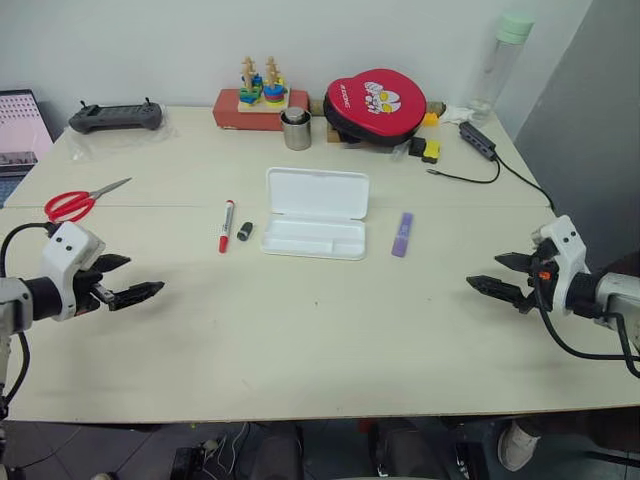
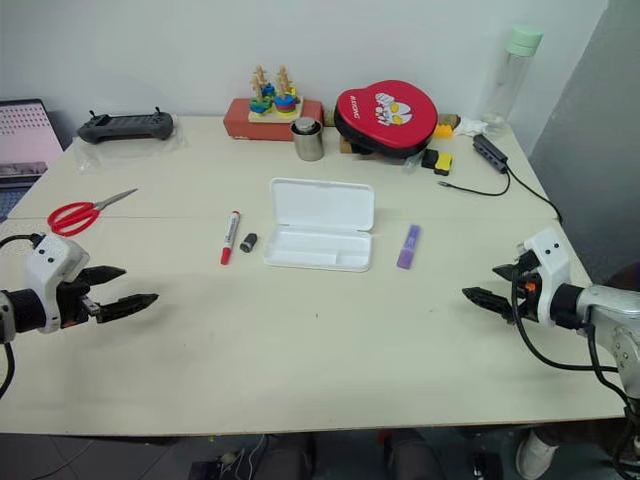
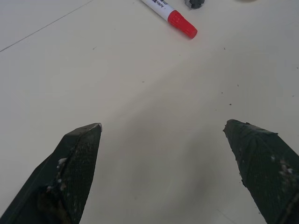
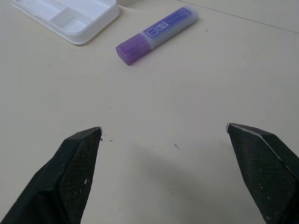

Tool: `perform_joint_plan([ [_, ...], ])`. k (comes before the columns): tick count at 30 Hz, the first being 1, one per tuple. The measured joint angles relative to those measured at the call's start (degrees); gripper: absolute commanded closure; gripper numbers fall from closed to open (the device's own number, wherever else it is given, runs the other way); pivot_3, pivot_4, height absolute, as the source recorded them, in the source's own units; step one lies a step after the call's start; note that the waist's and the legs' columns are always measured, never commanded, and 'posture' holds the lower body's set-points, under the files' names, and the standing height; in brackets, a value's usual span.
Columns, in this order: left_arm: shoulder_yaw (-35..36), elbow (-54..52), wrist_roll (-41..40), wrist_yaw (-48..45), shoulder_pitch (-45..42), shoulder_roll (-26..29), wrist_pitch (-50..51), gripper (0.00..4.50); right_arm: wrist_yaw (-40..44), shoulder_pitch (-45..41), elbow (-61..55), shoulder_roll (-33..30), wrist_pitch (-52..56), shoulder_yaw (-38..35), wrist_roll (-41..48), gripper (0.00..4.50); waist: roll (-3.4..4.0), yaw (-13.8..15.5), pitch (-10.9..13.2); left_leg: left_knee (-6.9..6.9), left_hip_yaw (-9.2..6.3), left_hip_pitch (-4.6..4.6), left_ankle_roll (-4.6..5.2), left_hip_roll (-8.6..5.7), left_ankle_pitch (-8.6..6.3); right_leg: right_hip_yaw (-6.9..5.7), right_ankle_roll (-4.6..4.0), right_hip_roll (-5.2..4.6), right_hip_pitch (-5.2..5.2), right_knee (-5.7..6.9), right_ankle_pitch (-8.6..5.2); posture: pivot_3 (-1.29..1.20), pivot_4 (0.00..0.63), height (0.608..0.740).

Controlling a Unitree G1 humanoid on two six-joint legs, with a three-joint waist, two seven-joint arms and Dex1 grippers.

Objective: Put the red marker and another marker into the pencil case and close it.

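Head views: the left gripper (image 1: 128, 280) and right gripper (image 1: 503, 277) hover over the table (image 1: 320, 350) with fingers spread wide, holding nothing. The pencil case (image 1: 315, 212) lies open between and ahead of them, its tray apparently empty, though the shallow compartments are hard to read. The red marker (image 1: 226, 226) lies ahead of the left gripper, beside a small black cap (image 1: 245, 231); red scissors (image 1: 80, 201) lie further out.

Left wrist view: the marker's red end (image 3: 182, 24) sits well beyond the parted fingers (image 3: 74, 168). A hasty approach could pinch the neighbouring cap instead.

Right wrist view: the lilac marker (image 4: 156, 35) lies ahead of the gripper, just beside the case tray (image 4: 70, 18). A glancing finger could roll it away.
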Motion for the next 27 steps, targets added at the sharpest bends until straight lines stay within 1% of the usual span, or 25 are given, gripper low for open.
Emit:
perform_joint_plan([
  [9, 0.0, 0.1, 1.3, 0.6, 0.4, 0.0, 0.1, 0.00, -0.6, -0.8, 0.1, 0.5, -0.2, 0.6, 0.2, 0.02, 0.00, 0.0, 0.0, 0.01, 0.00, 0.01, 0.00, 0.00, 0.00, 0.00, 0.02, 0.00, 0.00, 0.01, 0.01, 0.00, 0.150, 0.740],
  [14, 0.0, -0.1, 2.3, 1.4, 2.7, 0.0, 0.1, 0.00, -0.7, -0.8, 0.3, 0.7, -1.3, 0.9, 0.1, 0.02, 0.00, 0.0, 0.0, 0.00, 0.01, 0.01, 0.00, 0.00, 0.00, 0.01, 0.01, 0.00, 0.00, 0.01, 0.01, 0.00, 0.150, 0.740],
  [19, 0.0, -0.1, 3.6, 2.5, 3.0, 0.0, -0.2, 0.00, -1.0, -0.8, 0.5, 2.2, -1.6, 1.2, -0.1, 0.02, 0.00, 0.0, 0.0, 0.02, 0.01, 0.02, 0.00, 0.00, 0.00, 0.01, 0.04, 0.00, 0.01, 0.02, 0.02, 0.00, 0.150, 0.740],
  [27, 0.8, -3.5, 3.3, 3.6, 5.3, -0.6, 0.0, 0.00, -0.9, -3.0, 2.2, 3.0, -3.2, 2.8, -1.6, 0.02, 0.00, 0.0, 0.0, 0.03, 0.02, 0.02, 0.00, 0.01, 0.00, 0.02, 0.05, 0.00, 0.01, 0.02, 0.03, 0.00, 0.150, 0.740],
])
